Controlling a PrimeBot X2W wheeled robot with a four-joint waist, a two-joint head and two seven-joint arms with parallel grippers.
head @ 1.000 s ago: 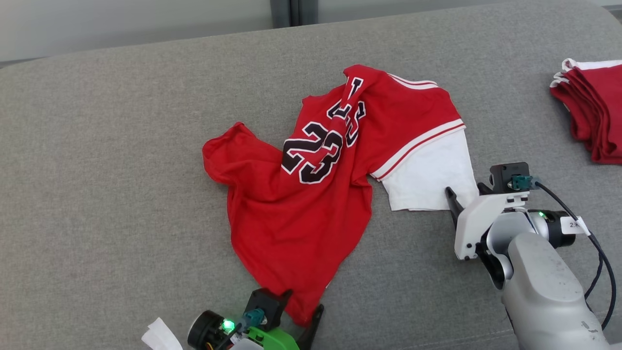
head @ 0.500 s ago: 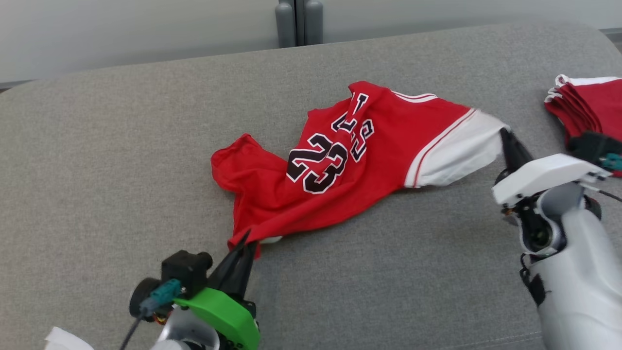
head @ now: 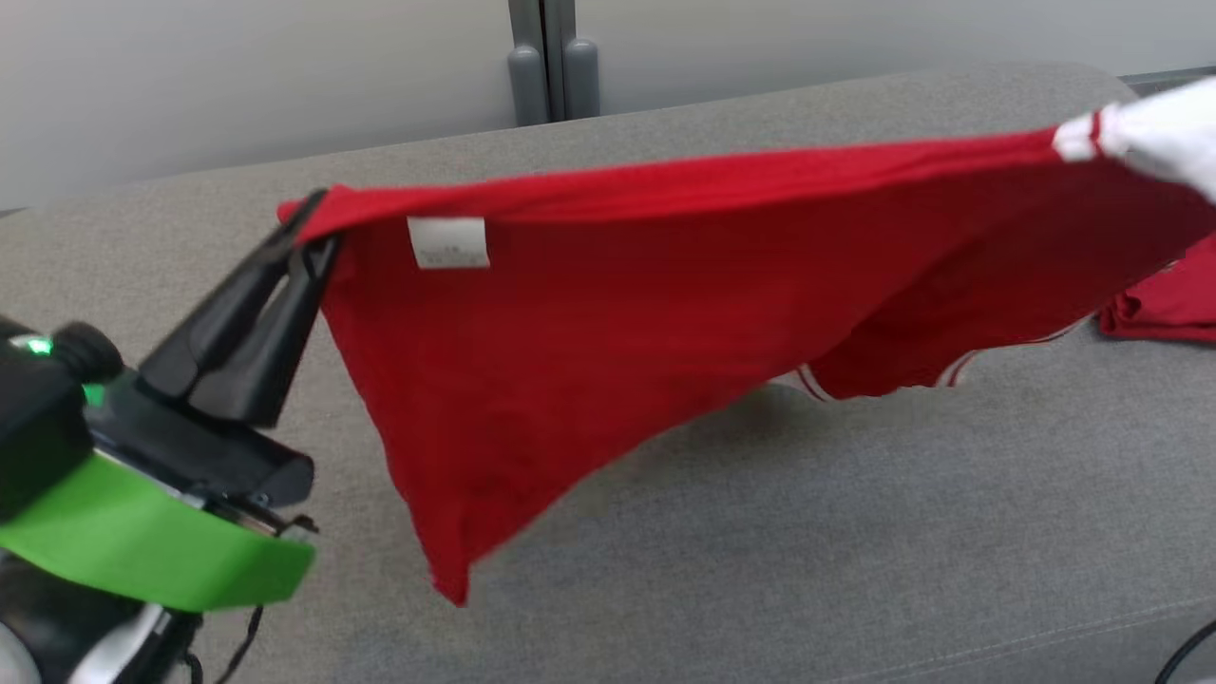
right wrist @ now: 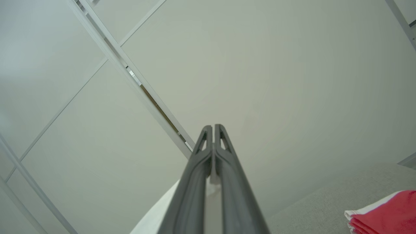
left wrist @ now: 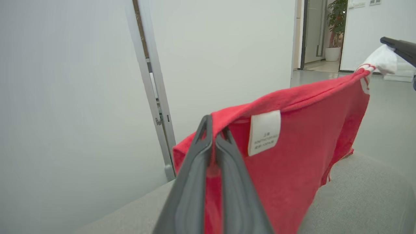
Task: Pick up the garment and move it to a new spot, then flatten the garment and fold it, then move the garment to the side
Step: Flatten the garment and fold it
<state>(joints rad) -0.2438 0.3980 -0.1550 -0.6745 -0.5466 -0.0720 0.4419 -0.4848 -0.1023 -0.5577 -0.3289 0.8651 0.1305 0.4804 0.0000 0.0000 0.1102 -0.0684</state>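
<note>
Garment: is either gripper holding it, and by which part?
Yes, both. The left gripper pinches the garment at a red corner beside the white label; the right gripper pinches its white sleeve.

Colour findings. The garment (head: 665,313) is solid red; a white label (head: 448,242) sits at its upper left, and a white sleeve (head: 1154,138) with red-and-white stripe trim at its right end. The left hand (head: 309,214) is black with a bright green cover (head: 142,551). The right hand (right wrist: 214,128) is dark grey. The cushion (head: 855,532) below the garment is plain grey weave. The folded stack (head: 1164,304) right of the garment is red.
</note>
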